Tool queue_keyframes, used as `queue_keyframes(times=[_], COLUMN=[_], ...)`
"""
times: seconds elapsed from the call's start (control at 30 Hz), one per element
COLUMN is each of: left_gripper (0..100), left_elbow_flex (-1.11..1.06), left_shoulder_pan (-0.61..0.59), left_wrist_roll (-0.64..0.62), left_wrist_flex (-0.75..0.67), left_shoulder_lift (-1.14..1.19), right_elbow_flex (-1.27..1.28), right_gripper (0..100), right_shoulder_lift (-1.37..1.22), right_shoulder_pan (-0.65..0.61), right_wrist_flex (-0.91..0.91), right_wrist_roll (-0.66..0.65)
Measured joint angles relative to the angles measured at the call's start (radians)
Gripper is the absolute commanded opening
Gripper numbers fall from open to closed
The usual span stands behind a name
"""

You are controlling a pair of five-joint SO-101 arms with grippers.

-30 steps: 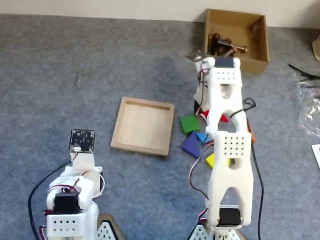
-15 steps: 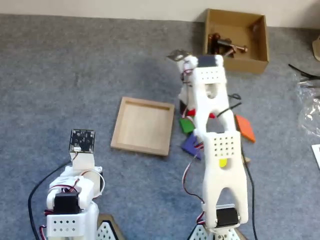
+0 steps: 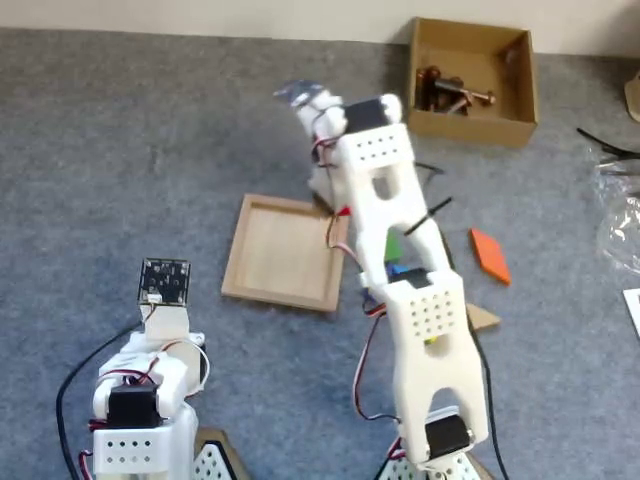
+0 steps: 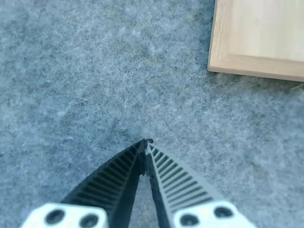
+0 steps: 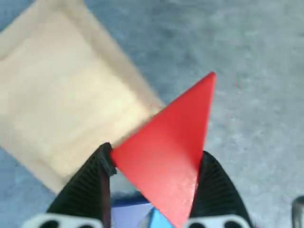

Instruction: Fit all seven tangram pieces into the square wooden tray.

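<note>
The right arm (image 3: 380, 190) has just swung away from the loose pieces toward the tray (image 3: 285, 250); a second ago it stood over the coloured cluster, and now its head is at the tray's far right corner. The right gripper (image 5: 156, 161) is clamped on the red triangle (image 5: 171, 142), one jaw on each side, and from its wrist the piece hangs partly over the tray's rim and partly over the carpet (image 3: 150, 130). It isn't in yet. With the arm out of the way, the orange piece (image 3: 490, 255) lies in plain sight, well apart from the tray, and bits of green (image 3: 395, 245), blue (image 3: 397, 270) and yellow (image 3: 430, 340) peek out beside the arm. The tray holds nothing, so I'd say this is the very first placement and most of the job lies ahead. The left gripper (image 4: 145, 145) hovers over bare carpet near the tray's edge, jaws pressed together on nothing.
</note>
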State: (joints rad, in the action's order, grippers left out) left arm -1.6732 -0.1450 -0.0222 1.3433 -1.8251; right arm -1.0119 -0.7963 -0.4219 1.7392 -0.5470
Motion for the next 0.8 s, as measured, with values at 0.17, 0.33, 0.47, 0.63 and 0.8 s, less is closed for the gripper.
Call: queue_keyframes(times=[0.17, 0.33, 0.47, 0.63, 0.8], left_gripper=[1, 1, 1, 1, 1], left_elbow_flex=[0.0, 0.0, 0.0, 0.0, 0.0], left_shoulder_pan=[0.0, 0.0, 0.0, 0.0, 0.0], left_wrist_roll=[0.0, 0.0, 0.0, 0.0, 0.0], left_wrist_flex=[0.0, 0.0, 0.0, 0.0, 0.0], left_shoulder_lift=[0.0, 0.0, 0.0, 0.0, 0.0], right_elbow_flex=[0.058, 0.072, 0.072, 0.097, 0.097], right_gripper=[0.5, 0.5, 0.5, 0.5, 0.5], right_shoulder_lift=[0.0, 0.0, 0.0, -0.002, -0.071], right_shoulder_pan=[-0.069, -0.12, -0.152, -0.17, -0.17], right_wrist_flex=[0.0, 0.0, 0.0, 0.0, 0.0], right_wrist_roll=[-0.069, -0.115, -0.124, -0.129, -0.209])
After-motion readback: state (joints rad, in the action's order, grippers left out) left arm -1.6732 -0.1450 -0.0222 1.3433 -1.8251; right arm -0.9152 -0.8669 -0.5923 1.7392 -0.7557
